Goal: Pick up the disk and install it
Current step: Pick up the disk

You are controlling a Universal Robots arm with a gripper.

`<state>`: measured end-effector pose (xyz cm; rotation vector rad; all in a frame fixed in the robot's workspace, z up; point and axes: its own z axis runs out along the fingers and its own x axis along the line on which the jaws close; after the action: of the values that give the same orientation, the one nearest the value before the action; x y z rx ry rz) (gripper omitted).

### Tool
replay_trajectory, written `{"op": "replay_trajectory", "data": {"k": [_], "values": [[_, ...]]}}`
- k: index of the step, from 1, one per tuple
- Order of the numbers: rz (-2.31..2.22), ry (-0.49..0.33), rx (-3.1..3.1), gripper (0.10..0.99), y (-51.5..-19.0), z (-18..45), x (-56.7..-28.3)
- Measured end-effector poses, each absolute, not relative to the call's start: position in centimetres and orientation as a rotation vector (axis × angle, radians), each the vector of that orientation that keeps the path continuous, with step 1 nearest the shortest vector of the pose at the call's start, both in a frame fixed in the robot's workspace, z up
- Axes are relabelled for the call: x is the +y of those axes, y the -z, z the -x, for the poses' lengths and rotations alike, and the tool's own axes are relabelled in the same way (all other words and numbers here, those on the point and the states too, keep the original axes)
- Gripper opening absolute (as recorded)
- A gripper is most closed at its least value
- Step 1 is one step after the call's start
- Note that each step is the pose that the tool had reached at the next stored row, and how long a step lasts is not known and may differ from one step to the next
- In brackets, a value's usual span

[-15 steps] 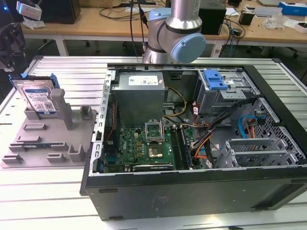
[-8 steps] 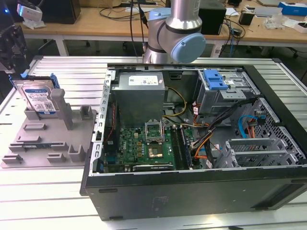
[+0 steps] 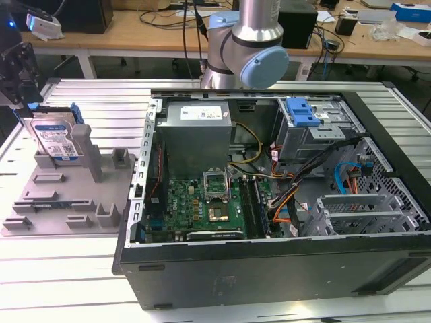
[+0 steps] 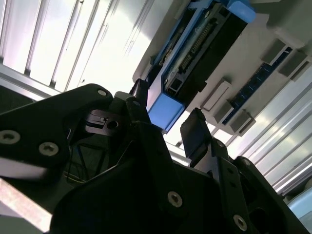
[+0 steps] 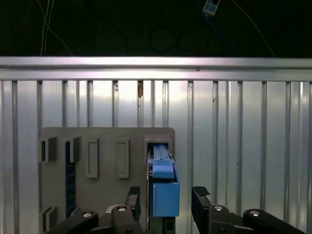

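Flat rectangular silver-metal disk [image 3: 57,138] with blue-white label and blue plastic frame stands on edge in slot of matte grey plastic tray with upright posts [image 3: 67,202]. It sits directly between fingers [image 5: 200,200] of black metal gripper [image 5: 165,194]. Fingers apart, flanking disk, narrow gap each side. Tray lies flat on ribbed aluminium desk [image 3: 74,269] under gripper. Open black computer case [image 3: 269,282], green circuit board and cables inside, sits well apart from gripper, toward exterior view's right.
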<state>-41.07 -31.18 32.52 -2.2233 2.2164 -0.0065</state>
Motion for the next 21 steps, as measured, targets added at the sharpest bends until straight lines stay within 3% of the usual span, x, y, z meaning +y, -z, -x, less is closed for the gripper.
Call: {"op": "replay_trajectory", "data": {"k": [21], "values": [[2.223,0.006,2.216,0.545,-31.2,41.0,-31.2]]}}
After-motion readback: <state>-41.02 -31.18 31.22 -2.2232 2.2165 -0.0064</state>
